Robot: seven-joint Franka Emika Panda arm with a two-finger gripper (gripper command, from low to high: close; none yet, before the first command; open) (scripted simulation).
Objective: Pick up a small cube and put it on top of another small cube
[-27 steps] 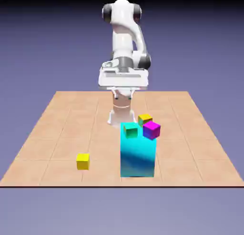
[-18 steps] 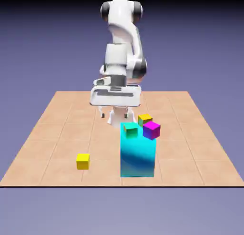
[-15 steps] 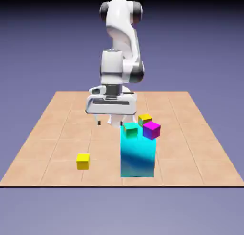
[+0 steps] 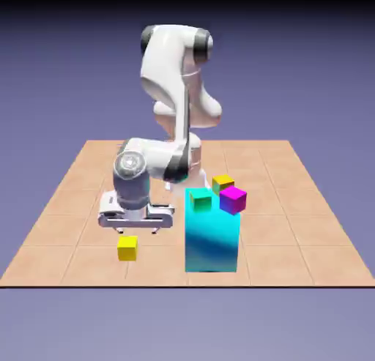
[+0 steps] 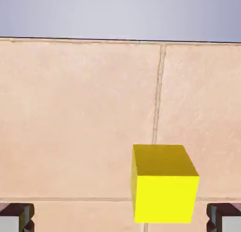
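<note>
The small yellow cube (image 4: 127, 247) rests on the tiled table (image 4: 66, 206) near the front, toward the exterior view's left. My gripper (image 4: 137, 231) hangs just above it and slightly behind, fingers pointing down. In the hand view the yellow cube (image 5: 163, 181) lies low and right of the middle. It sits between the two grey fingertips (image 5: 16, 217), which stand far apart at the bottom corners. The gripper (image 5: 120, 220) is open and holds nothing.
A tall cyan block (image 4: 212, 235) stands right of the yellow cube. By its top edge show a green-topped cube (image 4: 200, 199), a magenta cube (image 4: 233, 199) and a yellow-topped cube (image 4: 223, 183). The table's edge (image 5: 80, 39) runs across the hand view.
The arm has swung from the table's back middle down and to the exterior view's left. The hand now hangs low over the yellow cube. No cube has moved.
</note>
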